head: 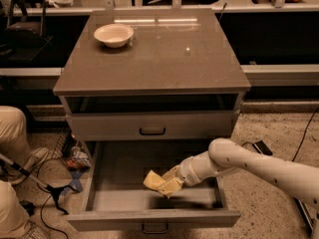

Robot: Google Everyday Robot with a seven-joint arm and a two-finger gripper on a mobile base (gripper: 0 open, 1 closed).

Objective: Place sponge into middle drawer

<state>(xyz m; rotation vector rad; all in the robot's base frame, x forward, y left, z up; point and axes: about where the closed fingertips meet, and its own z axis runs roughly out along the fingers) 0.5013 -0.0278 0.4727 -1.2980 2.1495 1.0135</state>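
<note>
Gripping the sponge (153, 179), the claw (168, 184) hangs inside the open middle drawer (117, 199).

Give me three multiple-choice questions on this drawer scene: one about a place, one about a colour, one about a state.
1. Where is the bowl? A on a shelf; B on the cabinet top; C on the ground.
2. What colour is the sponge? A pale yellow; B blue; C black.
3. How is the middle drawer? A shut; B pulled open; C taken out.
Answers: B, the bowl sits on the cabinet top. A, the foam shows pale yellow. B, the drawer's inside is exposed, with the gripper holding the sponge above it.
</note>
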